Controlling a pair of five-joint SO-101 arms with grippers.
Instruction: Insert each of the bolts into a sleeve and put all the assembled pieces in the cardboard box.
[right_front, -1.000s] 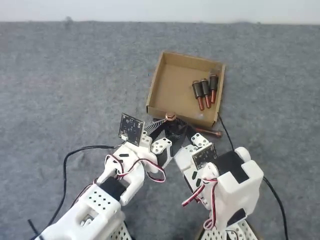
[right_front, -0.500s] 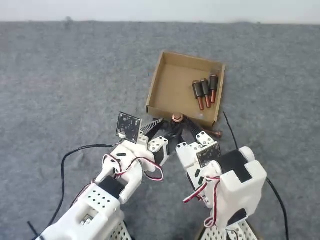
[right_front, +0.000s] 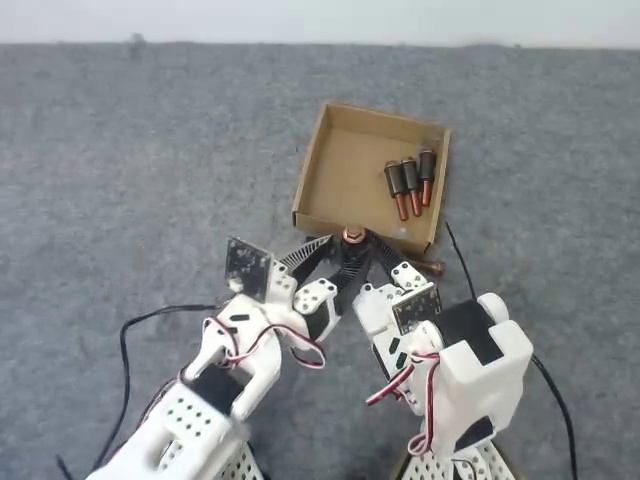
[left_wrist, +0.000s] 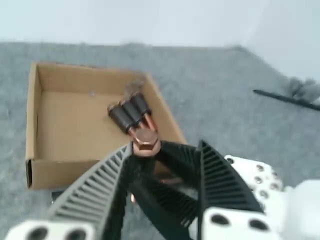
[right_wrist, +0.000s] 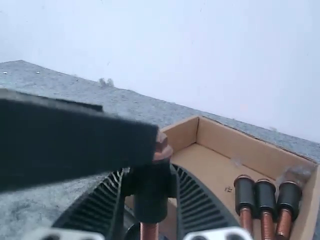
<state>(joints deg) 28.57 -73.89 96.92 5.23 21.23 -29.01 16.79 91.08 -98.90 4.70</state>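
Right wrist view: sleeve (right_wrist: 150, 197) with bolt (right_wrist: 161, 148) clamped between right fingers (right_wrist: 200, 200). One tip of spread left fingers (left_wrist: 97, 187) seen beside bolt head; box (left_wrist: 75, 172) just beyond fingertips.

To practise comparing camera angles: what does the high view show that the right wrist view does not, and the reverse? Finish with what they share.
High view: a loose bolt lying on the carpet beside the cardboard box. Right wrist view: the black sleeve clamped in the right claw, with a copper shaft below it. Both: that box, three assembled pieces inside it, and the bolt head atop the sleeve.
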